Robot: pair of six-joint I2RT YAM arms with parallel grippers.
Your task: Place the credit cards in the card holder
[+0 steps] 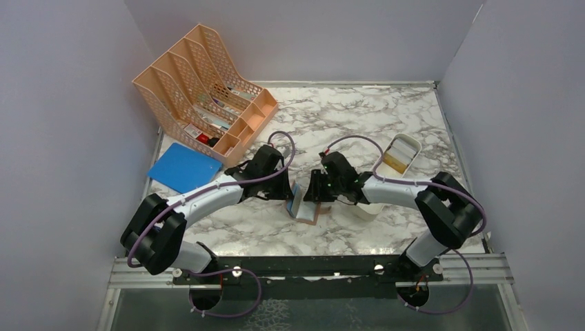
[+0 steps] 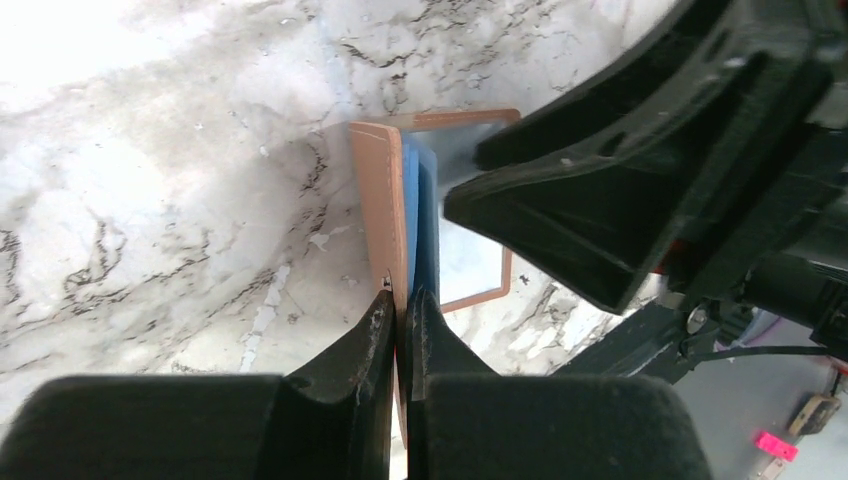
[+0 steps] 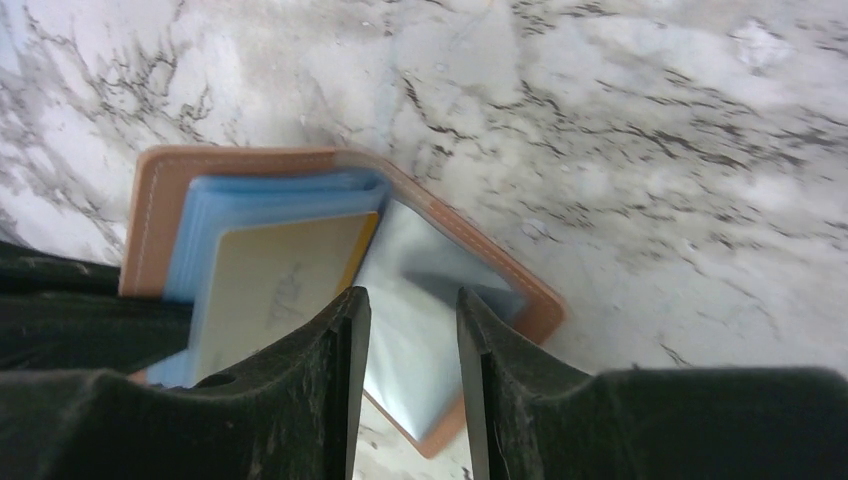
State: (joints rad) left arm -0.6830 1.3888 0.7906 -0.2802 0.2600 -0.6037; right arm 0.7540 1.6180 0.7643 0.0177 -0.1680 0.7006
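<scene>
The card holder point(image 1: 303, 205) lies open on the marble between my two grippers. My left gripper point(image 2: 403, 300) is shut on its upright tan flap point(image 2: 380, 200), with the light blue lining beside it. In the right wrist view the card holder point(image 3: 158, 205) shows its blue slots, and a yellowish-gold credit card point(image 3: 280, 275) sits in one of them. My right gripper point(image 3: 411, 300) is open and empty, just above the flat half of the card holder. More yellowish cards point(image 1: 394, 161) lie in the white tray. In the top view, my left gripper point(image 1: 285, 190) and right gripper point(image 1: 319, 194) flank the card holder.
A white oblong tray point(image 1: 408, 143) stands at the right, behind my right arm. A peach mesh file organiser point(image 1: 200, 89) stands at the back left, with a blue flat folder point(image 1: 183, 167) in front of it. Grey walls enclose the table.
</scene>
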